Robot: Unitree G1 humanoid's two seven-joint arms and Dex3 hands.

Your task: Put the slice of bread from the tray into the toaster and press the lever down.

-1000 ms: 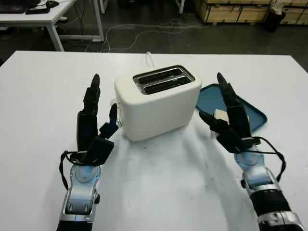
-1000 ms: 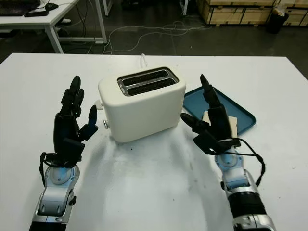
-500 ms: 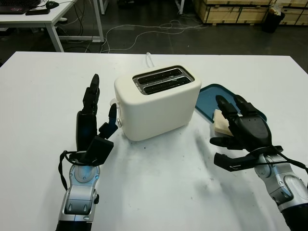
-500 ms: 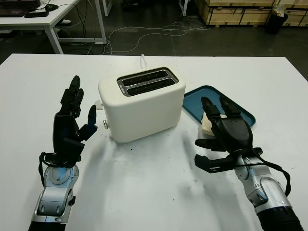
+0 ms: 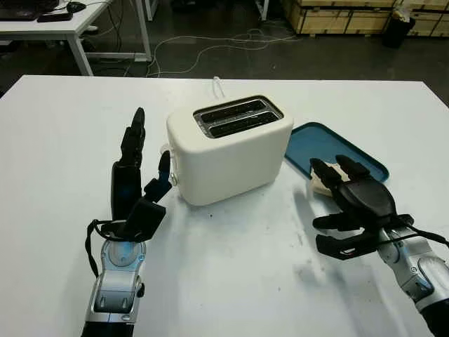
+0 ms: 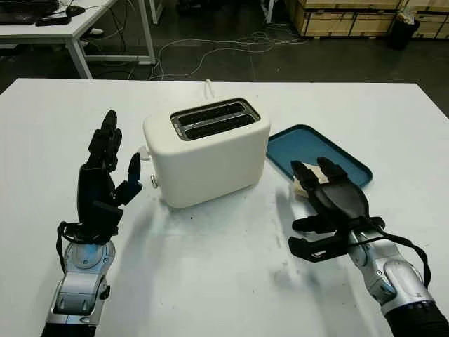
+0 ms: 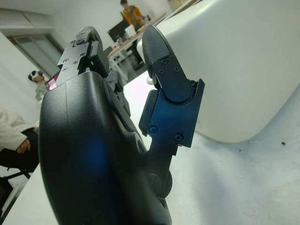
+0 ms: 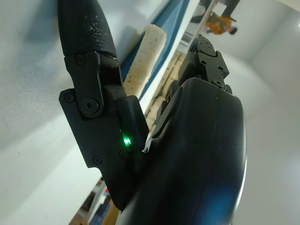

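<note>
A cream two-slot toaster (image 5: 228,147) stands mid-table, its slots empty and its lever knob (image 6: 144,151) on the left end. To its right lies a blue tray (image 5: 330,140). A pale slice of bread (image 5: 323,184) sits at the tray's near edge, partly under my right hand (image 5: 345,200). That hand is open and palm down, its fingertips over the slice; whether they touch it I cannot tell. The right wrist view has the bread (image 8: 143,58) just beyond one finger, against the tray's rim (image 8: 166,28). My left hand (image 5: 140,165) is open and upright, just left of the toaster (image 7: 243,61).
The white table (image 5: 231,281) runs wide in front of the toaster. A white power cord (image 5: 217,84) leaves the toaster's back. Past the far edge are a desk (image 5: 63,28), floor cables and wooden crates (image 5: 337,14).
My right hand turned from upright to palm down and moved down, ending over the bread at the tray's near edge. The left hand has not moved.
</note>
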